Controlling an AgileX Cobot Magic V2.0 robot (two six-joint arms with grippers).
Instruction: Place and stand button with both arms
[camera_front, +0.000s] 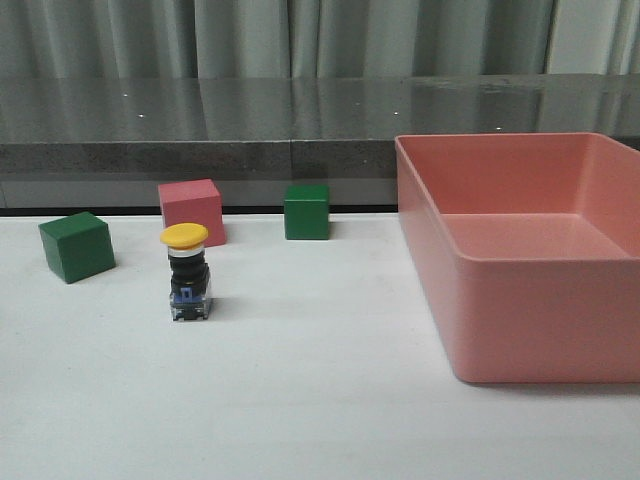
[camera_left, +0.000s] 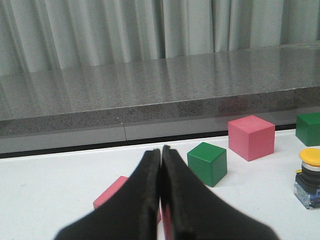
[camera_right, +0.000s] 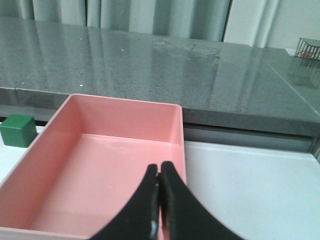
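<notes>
Button upright on the table, both my grippers pressed together and holding nothing.

The button (camera_front: 187, 272) stands left of the pink bin (camera_front: 520, 260), yellow cap up, long axis vertical. A pink cube (camera_front: 191, 211) sits just behind it, seemingly apart; green cubes (camera_front: 76, 246) (camera_front: 306, 211) flank it. My left gripper (camera_left: 161, 165) and right gripper (camera_right: 159, 181) hang well clear.

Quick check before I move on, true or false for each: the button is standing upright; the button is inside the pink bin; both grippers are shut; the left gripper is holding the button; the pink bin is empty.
1. The button is standing upright on the table, yellow cap on top. True.
2. The button is inside the pink bin. False: it stands on the table to the left of the bin, in front of the pink cube.
3. Both grippers are shut. True: the left gripper and the right gripper each have their fingers pressed together.
4. The left gripper is holding the button. False: it is shut on nothing, and the button stands apart from it.
5. The pink bin is empty. True, as far as its visible interior shows.
</notes>
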